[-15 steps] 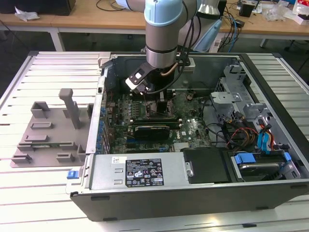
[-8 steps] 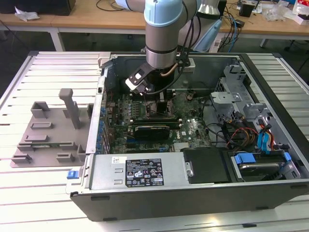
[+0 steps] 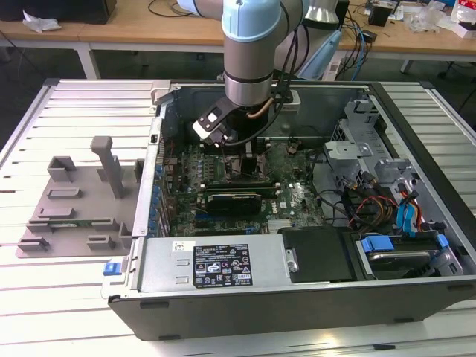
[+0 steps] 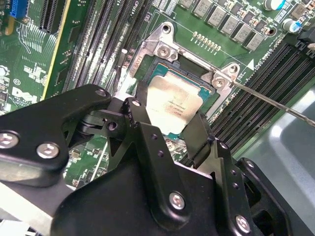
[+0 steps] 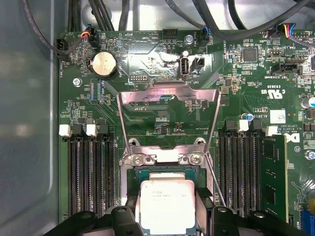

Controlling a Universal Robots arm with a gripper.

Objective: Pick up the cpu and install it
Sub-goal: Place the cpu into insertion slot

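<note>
your claw (image 4: 167, 114) pinched the cpu (image 4: 172, 101) by two edges, low over the open socket (image 4: 184, 73) on the board (image 5: 290, 88). if it sat tilted or off-square, letting go there could likely bend the socket's pins.

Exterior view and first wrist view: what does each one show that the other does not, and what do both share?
Exterior view: the grey tray beside the computer case, on the exterior view's left, and the arm reaching into the case. First wrist view: the cpu at the socket, the open load plate, a coin battery. Shared: the green motherboard.
</note>
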